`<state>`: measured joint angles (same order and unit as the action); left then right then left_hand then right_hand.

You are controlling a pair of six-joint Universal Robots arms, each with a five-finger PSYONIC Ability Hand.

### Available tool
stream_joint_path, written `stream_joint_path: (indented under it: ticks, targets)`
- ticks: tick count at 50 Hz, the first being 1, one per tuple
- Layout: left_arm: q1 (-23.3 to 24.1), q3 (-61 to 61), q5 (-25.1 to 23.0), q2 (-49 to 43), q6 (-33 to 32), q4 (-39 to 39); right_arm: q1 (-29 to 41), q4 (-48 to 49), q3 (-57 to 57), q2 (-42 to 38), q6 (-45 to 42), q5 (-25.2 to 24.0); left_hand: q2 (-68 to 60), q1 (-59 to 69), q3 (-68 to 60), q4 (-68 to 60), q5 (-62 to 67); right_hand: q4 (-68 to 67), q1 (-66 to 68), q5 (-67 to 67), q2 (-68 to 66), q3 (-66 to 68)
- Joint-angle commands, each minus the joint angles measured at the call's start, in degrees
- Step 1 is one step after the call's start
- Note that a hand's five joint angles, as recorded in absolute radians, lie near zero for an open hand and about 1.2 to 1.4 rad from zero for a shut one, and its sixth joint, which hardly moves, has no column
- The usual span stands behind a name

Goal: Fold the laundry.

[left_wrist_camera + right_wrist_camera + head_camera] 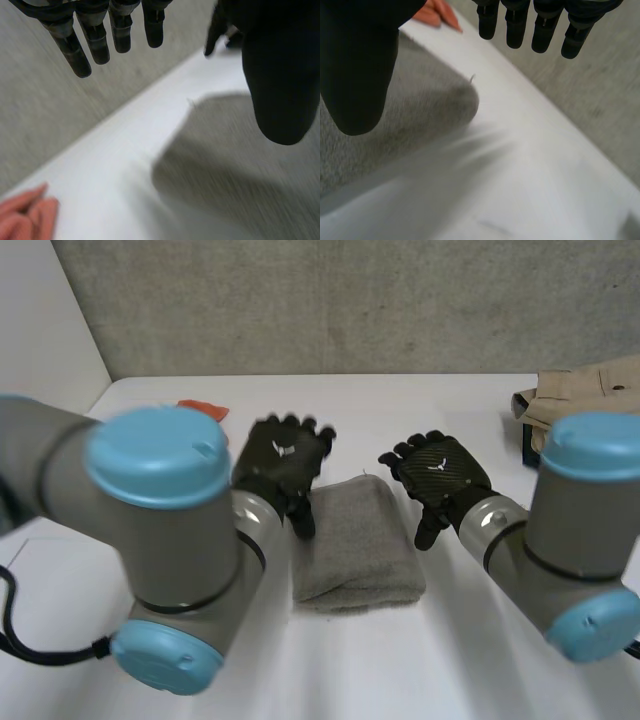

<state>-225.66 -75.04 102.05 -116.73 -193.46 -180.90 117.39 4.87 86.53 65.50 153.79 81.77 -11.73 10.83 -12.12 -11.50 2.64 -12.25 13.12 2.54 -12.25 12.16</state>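
An orange cloth (203,408) is seen at the far left of the white table (420,660). A beige garment (585,390) is piled at the far right and is cut off at the scene's right side. A dark object (529,448) beneath it cannot be made out.

The grey towel (355,540) is laid folded at the middle of the table, between the two hands. Its left edge is partly hidden by the left hand (283,462) and that arm's grey joint. The left hand is held over that edge with its fingers (92,42) spread straight and nothing grasped. The right hand (440,475) is held just right of the towel's far right corner, its fingers (545,27) likewise extended and empty. Neither hand touches the towel.

The table is bare white and is backed by a grey wall (350,300).
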Motion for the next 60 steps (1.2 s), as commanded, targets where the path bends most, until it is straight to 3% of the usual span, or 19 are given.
stream_joint_path:
  ticks: [1,6,13,23,37,41,45,46,55,60]
  targets:
    - [-3.1,-1.2,-7.9,6.1,0.4,0.2,3.3,13.0,15.5,7.7,-0.5,-0.7,0.8,0.1,1.2,0.6,-1.8,0.1,-1.0,-0.4,0.1,-0.1]
    - [-5.0,-2.6,-12.2,6.5,0.8,0.5,6.4,19.6,22.7,7.4,0.0,-0.6,0.3,0.6,0.7,0.1,-1.3,1.3,-2.2,-1.6,1.3,-1.2]
    - [-5.1,-2.9,-12.4,5.9,1.0,0.5,7.0,26.6,24.7,1.0,-0.1,-0.6,0.3,0.6,0.7,0.1,-1.2,2.2,-3.1,-2.5,2.3,-2.2]
    - [-5.1,-3.4,-12.6,5.6,2.3,0.4,6.8,31.3,19.0,-7.3,-0.7,-0.6,0.3,0.6,0.7,0.1,-1.2,-1.0,0.2,0.7,-1.0,1.1]
    - [-5.0,-4.2,-12.7,5.6,2.5,-0.1,6.8,31.8,12.0,-11.7,-0.3,-1.0,0.2,0.7,0.6,-0.1,-1.1,-11.1,10.2,10.8,-11.1,11.2]
    - [-4.9,-4.2,-12.7,5.6,2.5,-0.1,6.7,31.5,9.4,-13.5,-0.2,-1.1,0.2,0.7,0.6,-0.1,-1.1,-18.3,17.5,18.0,-18.3,18.4]
    - [-4.9,-4.4,-12.8,5.9,2.5,-0.1,6.7,31.3,6.6,-14.9,-0.1,-2.0,0.2,0.7,0.6,-0.1,-1.1,-46.2,45.3,45.9,-46.2,46.3]
    - [-4.9,-4.4,-12.8,6.0,2.5,-0.1,6.6,31.3,5.6,-15.0,0.0,-2.3,0.2,0.7,0.6,-0.1,-1.1,-65.4,64.6,65.1,-65.4,65.5]
    - [-4.8,-3.0,-13.1,6.8,2.3,-0.2,5.5,31.3,-2.2,-13.5,0.4,-2.8,0.2,0.7,0.6,-0.1,-1.1,-67.8,66.9,67.5,-67.7,67.8]
    - [-4.6,-1.2,-13.1,7.0,2.2,-0.2,-0.7,31.5,-6.6,-9.5,0.6,-3.6,0.2,0.7,0.6,-0.1,-1.1,-67.8,66.9,67.5,-67.7,67.8]
